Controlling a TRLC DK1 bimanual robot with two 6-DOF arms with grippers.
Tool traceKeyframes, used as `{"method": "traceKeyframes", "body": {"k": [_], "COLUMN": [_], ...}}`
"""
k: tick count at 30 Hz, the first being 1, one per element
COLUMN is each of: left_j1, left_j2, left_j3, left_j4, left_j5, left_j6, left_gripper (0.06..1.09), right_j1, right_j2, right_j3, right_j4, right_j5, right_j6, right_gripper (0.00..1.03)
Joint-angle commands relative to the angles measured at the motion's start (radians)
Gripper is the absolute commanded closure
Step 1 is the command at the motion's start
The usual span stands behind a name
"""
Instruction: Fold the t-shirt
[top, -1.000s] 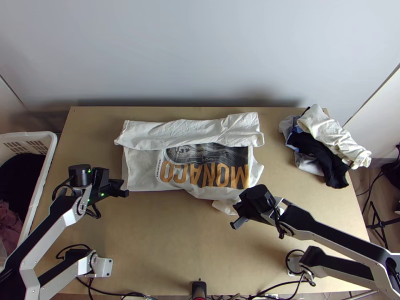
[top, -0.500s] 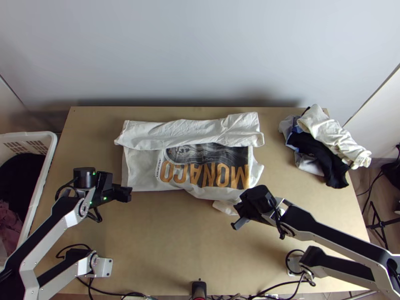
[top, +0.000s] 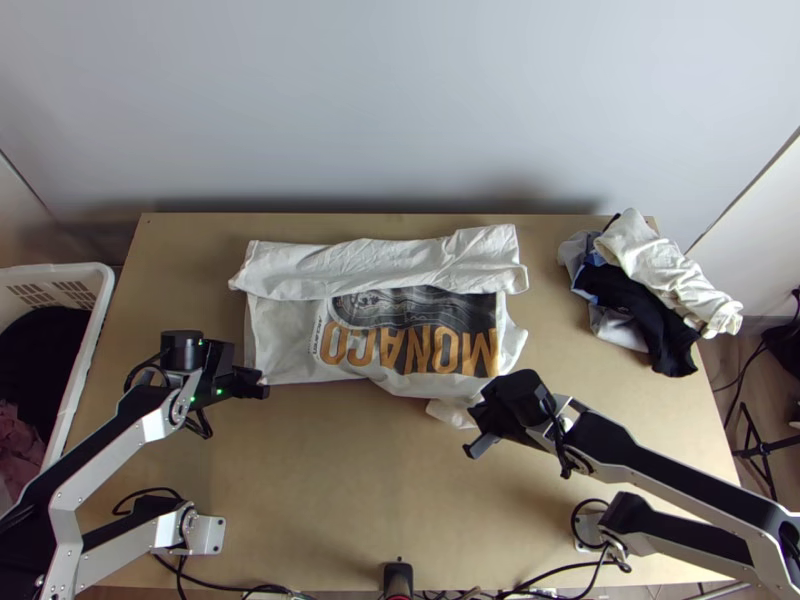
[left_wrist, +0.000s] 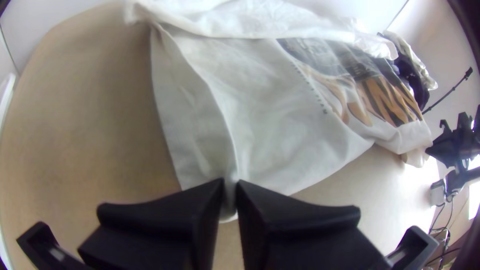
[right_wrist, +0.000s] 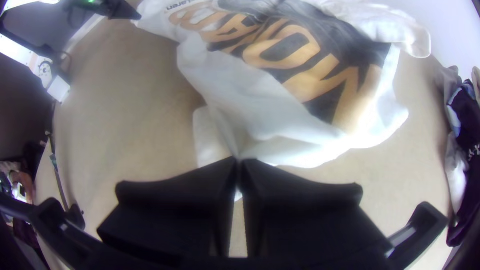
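Clearly, bare tabletop (top: 330, 480) stretches from the near edge to one white t-shirt (top: 285, 340), pinched along its near side by two grippers, the left gripper (top: 264, 384) and the right gripper (top: 474, 430).

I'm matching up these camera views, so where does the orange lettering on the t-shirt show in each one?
Top view: orange lettering across the t-shirt, nearer than its folded-over band.
Left wrist view: lettering, well away from the left gripper.
Right wrist view: lettering, beyond white cloth at the right gripper.
Shared landmark: dark printed picture beside the lettering.
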Motion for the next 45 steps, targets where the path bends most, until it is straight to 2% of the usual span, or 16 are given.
{"method": "traceKeyframes", "body": {"k": [1, 4, 9, 14, 21, 25, 33, 39, 45], "left_j1": [0.001, 0.022, 0.084, 0.073, 0.07, 0.085, 0.2, 0.276, 0.233], "left_j2": [-0.021, -0.133, -0.306, -0.383, -0.358, -0.291, -0.056, 0.186, 0.283], "left_j3": [0.006, 0.017, 0.095, 0.138, 0.139, 0.144, 0.273, 0.448, 0.517], "left_j4": [0.01, -0.007, -0.084, -0.122, -0.121, -0.087, -0.015, -0.009, -0.012], "left_j5": [-0.009, -0.003, 0.106, 0.14, 0.138, 0.135, 0.129, 0.117, 0.091], "left_j6": [-0.001, -0.008, -0.051, -0.077, -0.087, -0.102, -0.183, -0.277, -0.286], "left_gripper": [1.05, 1.05, 1.05, 1.05, 1.05, 1.05, 1.05, 1.05, 1.05], "right_j1": [0.0, -0.006, -0.031, -0.074, -0.169, -0.258, -0.361, -0.393, -0.427], "right_j2": [-0.013, -0.023, -0.035, -0.03, 0.013, 0.082, 0.204, 0.26, 0.313], "right_j3": [0.0, 0.009, 0.077, 0.19, 0.327, 0.416, 0.531, 0.526, 0.522], "right_j4": [-0.006, -0.022, -0.077, -0.161, -0.163, -0.16, -0.14, -0.092, -0.068], "right_j5": [0.009, 0.011, 0.011, 0.011, 0.009, -0.027, -0.074, -0.081, -0.092], "right_j6": [-0.01, -0.01, -0.007, 0.001, -0.101, -0.168, -0.219, -0.22, -0.226], "right_gripper": [0.97, 0.97, 0.97, 0.97, 0.97, 0.97, 0.97, 0.97, 0.97]}}
